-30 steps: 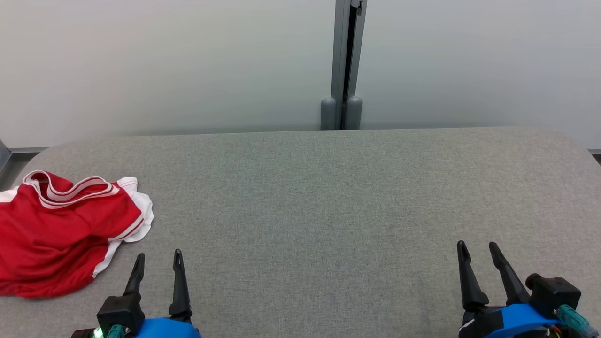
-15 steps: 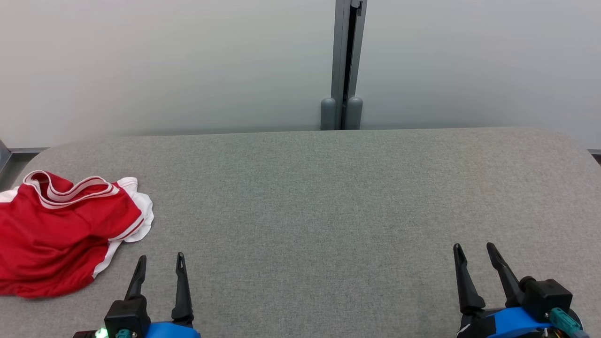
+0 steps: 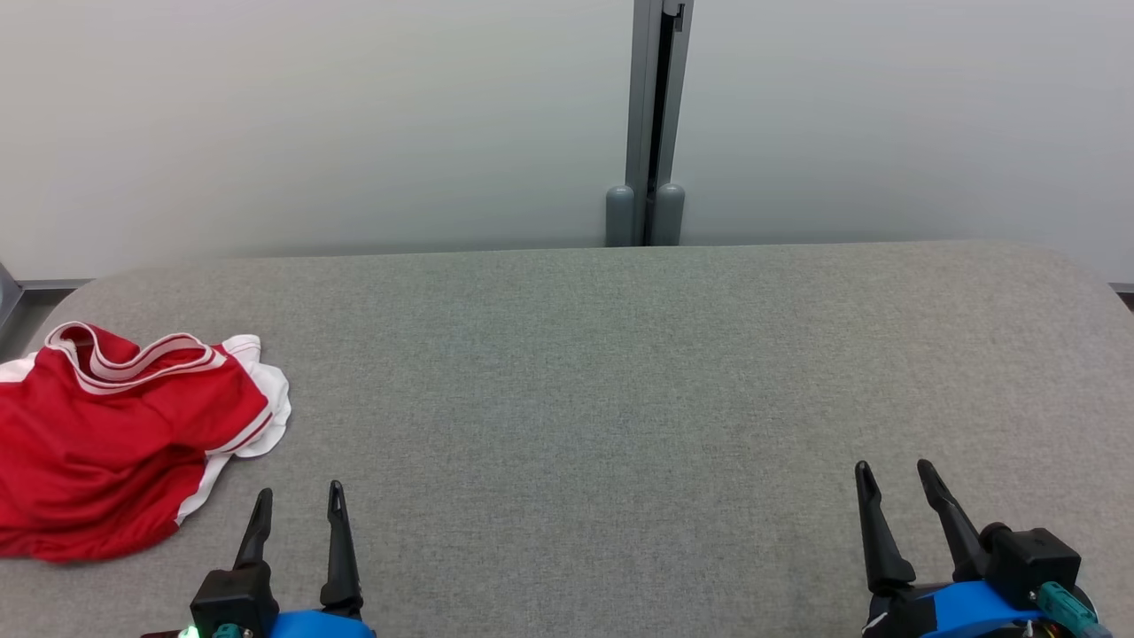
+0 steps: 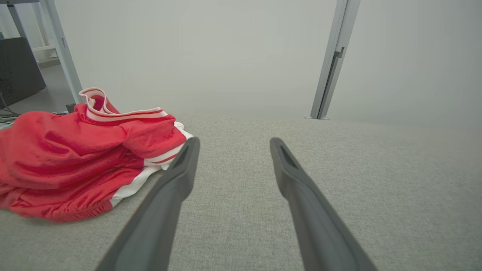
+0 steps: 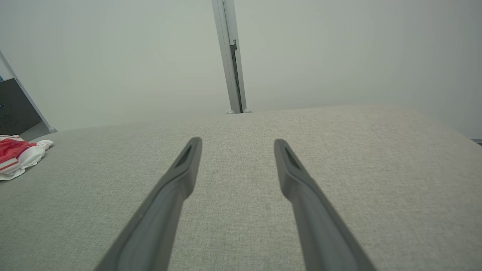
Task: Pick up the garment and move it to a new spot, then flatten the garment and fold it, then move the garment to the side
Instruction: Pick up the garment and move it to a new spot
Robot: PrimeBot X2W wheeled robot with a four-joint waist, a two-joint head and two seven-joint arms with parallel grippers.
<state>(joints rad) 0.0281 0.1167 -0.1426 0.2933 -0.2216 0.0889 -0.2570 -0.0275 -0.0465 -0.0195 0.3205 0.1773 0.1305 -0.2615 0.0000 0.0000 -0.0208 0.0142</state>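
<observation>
Table [image 3: 620, 372], grey cloth, pale wall [image 3: 354, 115] behind; garment [image 3: 106, 434] crumpled; left pincer [image 3: 299, 489], right pincer [image 3: 893, 464] spread.

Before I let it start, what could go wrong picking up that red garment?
The red garment lies crumpled by the table's left edge, so a nudge might push it off. Its layers are bunched; the left gripper's open jaws may pinch only the white trim. The right gripper sits far off, slow to help.

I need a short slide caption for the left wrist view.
Open left hand beside a crumpled red-and-white garment on the grey table.
</observation>
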